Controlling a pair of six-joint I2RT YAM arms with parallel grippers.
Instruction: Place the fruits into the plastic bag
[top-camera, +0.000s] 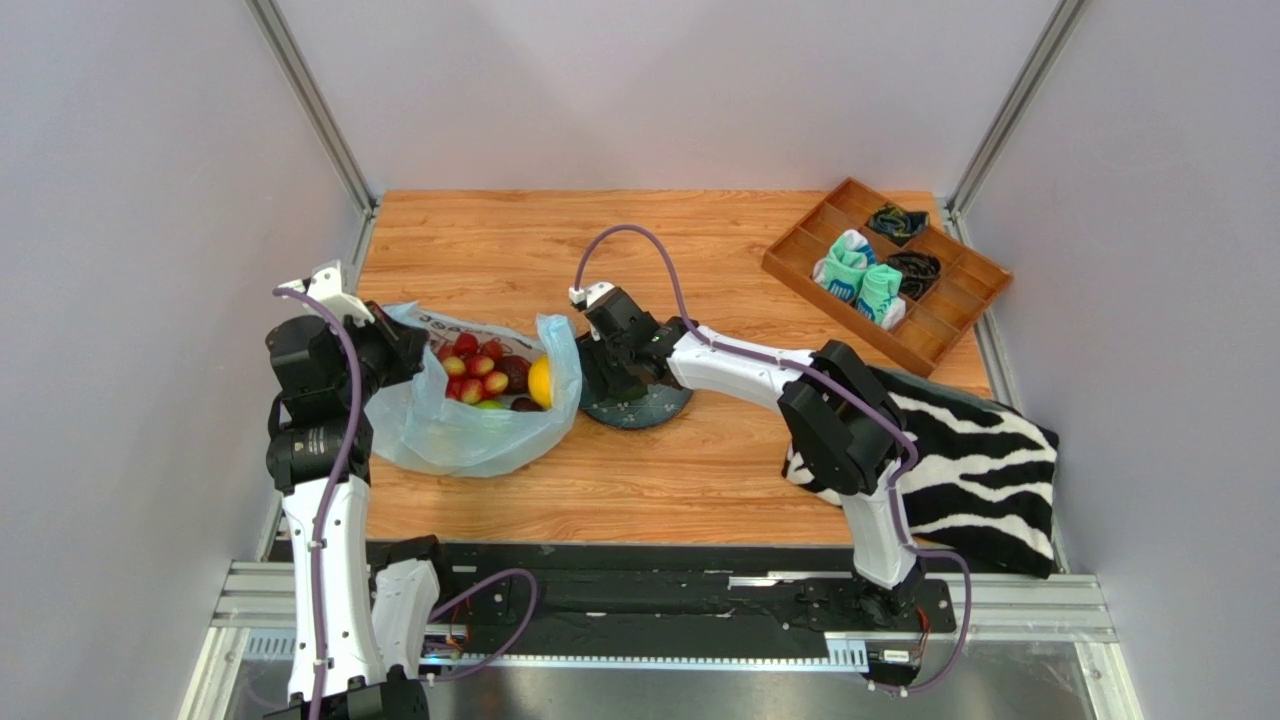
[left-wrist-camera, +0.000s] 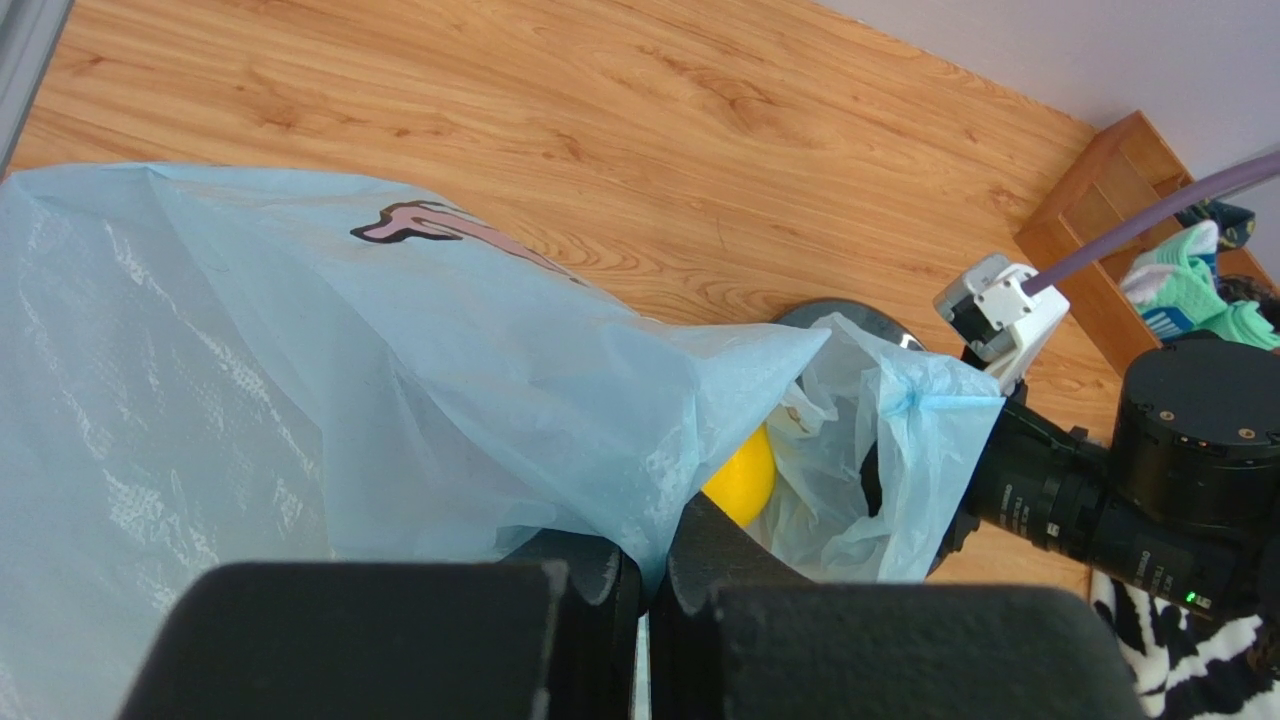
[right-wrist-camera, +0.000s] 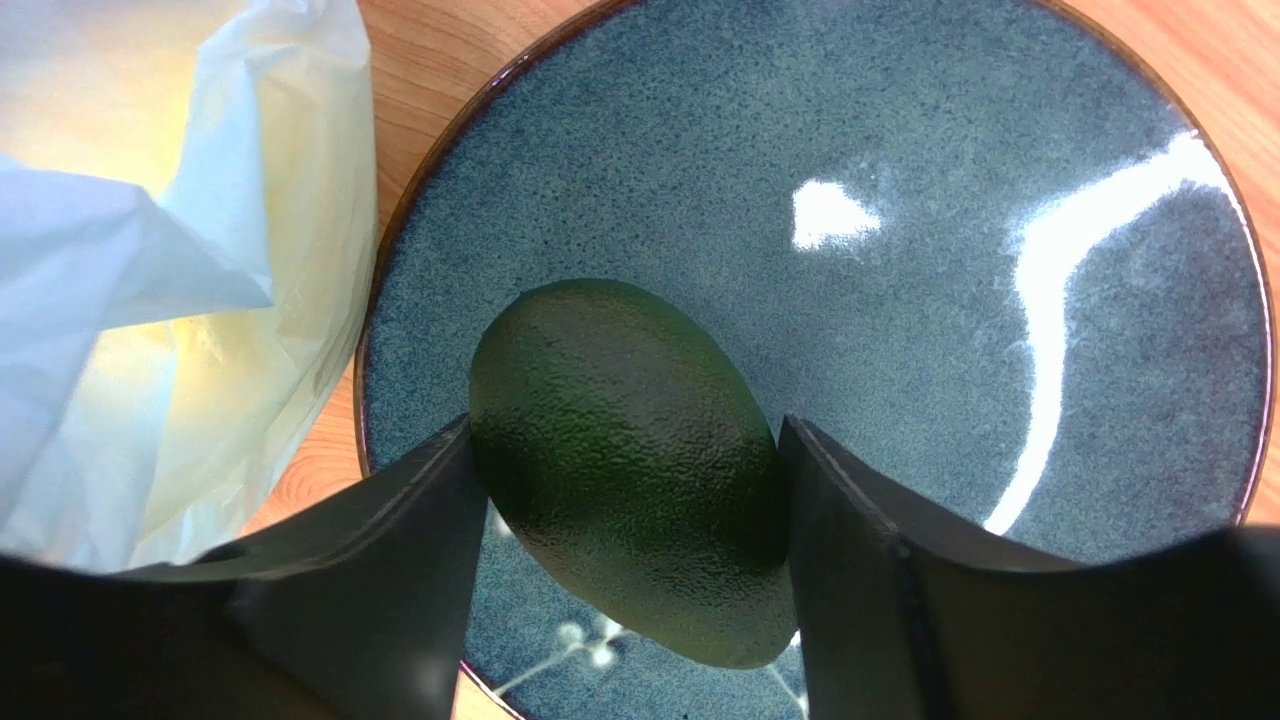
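The pale blue plastic bag lies at the left of the table with its mouth facing up. Inside it are several small red fruits, a dark red-purple fruit and a yellow lemon. My left gripper is shut on the bag's upper edge, and the lemon shows just past the fingers. The right gripper is down over the dark round plate. Its fingers press both sides of the dark green fruit, which rests on the plate.
A wooden compartment tray holding folded cloth items stands at the back right. The zebra-striped cloth lies at the right front under the right arm. The bag's rim touches the plate's left side.
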